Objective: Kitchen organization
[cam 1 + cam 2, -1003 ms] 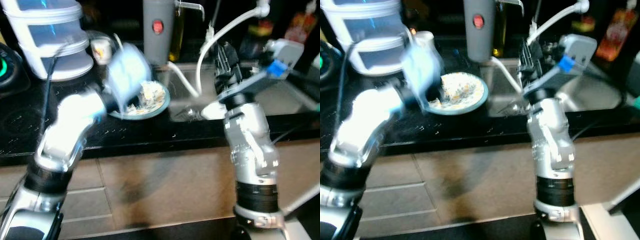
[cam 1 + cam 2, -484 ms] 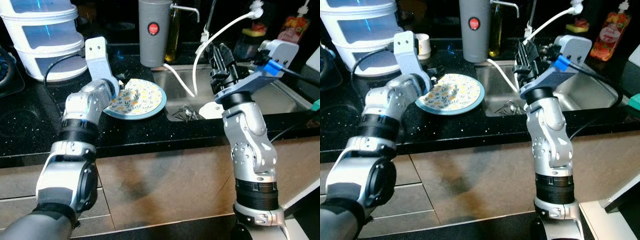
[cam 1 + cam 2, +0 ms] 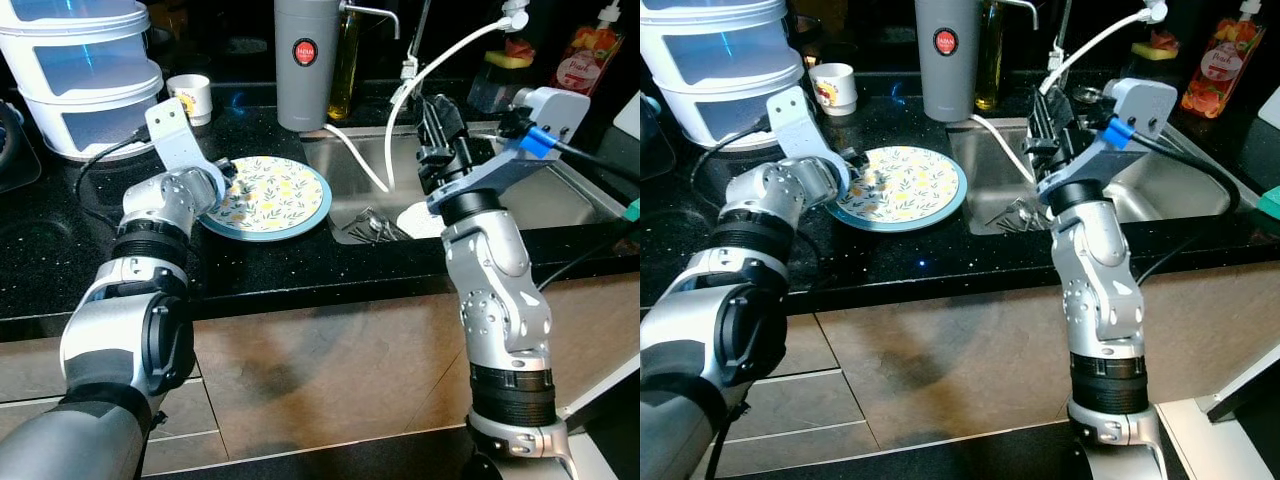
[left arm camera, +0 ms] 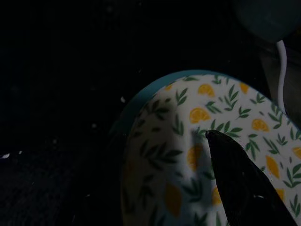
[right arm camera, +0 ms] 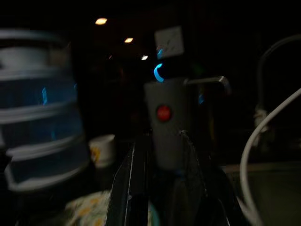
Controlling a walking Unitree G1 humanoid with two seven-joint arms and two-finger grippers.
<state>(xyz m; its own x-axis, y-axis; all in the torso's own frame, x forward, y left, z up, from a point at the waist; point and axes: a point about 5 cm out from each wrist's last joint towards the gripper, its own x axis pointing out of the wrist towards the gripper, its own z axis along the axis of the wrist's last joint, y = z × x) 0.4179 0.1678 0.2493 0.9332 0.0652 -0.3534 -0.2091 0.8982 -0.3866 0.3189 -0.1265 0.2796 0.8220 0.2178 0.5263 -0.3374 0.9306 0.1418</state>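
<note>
The lemon-patterned plate (image 3: 268,194) lies flat on the black counter (image 3: 60,260) just beside the sink (image 3: 570,195), with the left gripper (image 3: 853,166) at its rim (whether its fingers are parted or closed cannot be told). Beyond the plate, the right gripper (image 3: 437,120) is raised above the sink with its fingers slightly parted and empty, and a grey canister (image 3: 306,62) stands behind the plate.

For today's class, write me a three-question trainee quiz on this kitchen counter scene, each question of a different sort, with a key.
1. True or false: the lemon-patterned plate lies flat on the black counter beside the sink.
2. Which end effector is at the plate's rim?
A. left end effector
B. right end effector
3. Fill in: the small cup stands between the stacked white containers and the grey ____ with a red badge.

Key: 1 true; 2 A; 3 tumbler.
</note>
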